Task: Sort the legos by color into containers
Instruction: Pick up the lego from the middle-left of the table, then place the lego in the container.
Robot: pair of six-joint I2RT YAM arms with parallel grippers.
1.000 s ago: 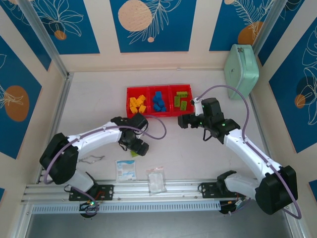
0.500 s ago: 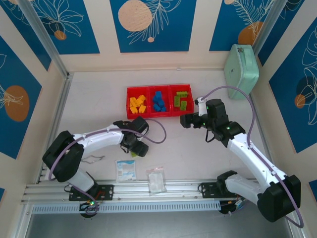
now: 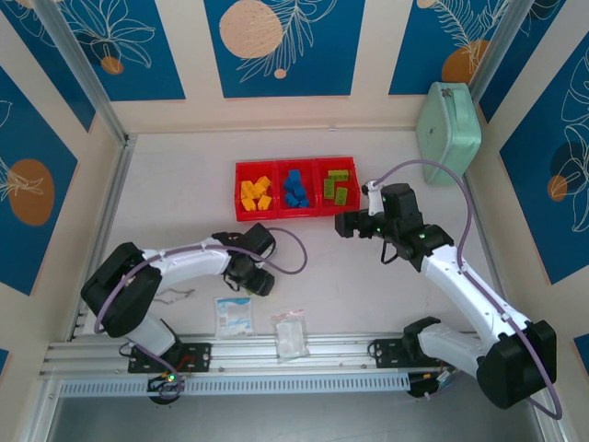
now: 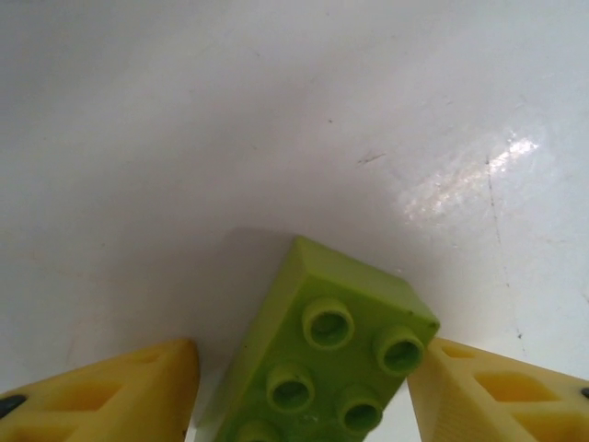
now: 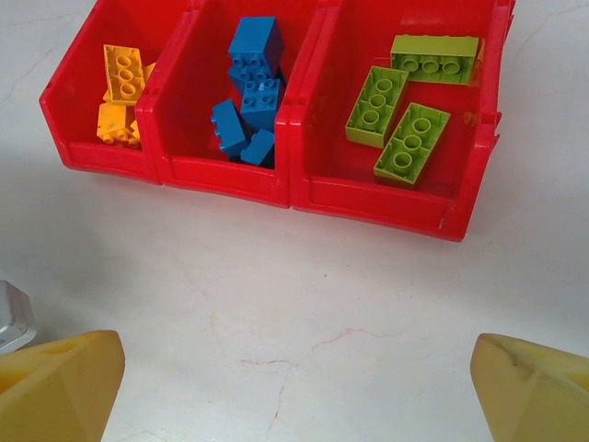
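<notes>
My left hand point(image 4: 301, 357) is low over the tabletop point(image 4: 276, 120), its fingers point(image 4: 138, 387) half closed either side of a green brick point(image 4: 317, 368). The right finger seems to touch the brick and there is a gap at the left one, so I judge it not clamped yet. My right hand point(image 5: 294, 354) hangs wide and empty just near of the tray point(image 5: 368, 198).

I see no other loose brick, so I judge this the last: lift it and drop it in the right bin, far and to the right.

Counted: three bins. The right one holds three green bricks point(image 5: 409, 143). The middle one holds five blue point(image 5: 256, 97) that I can make out. The left one holds about five yellow point(image 3: 255, 193), piled too close to be sure. Two clear packets point(image 3: 234, 316) lie near.
</notes>
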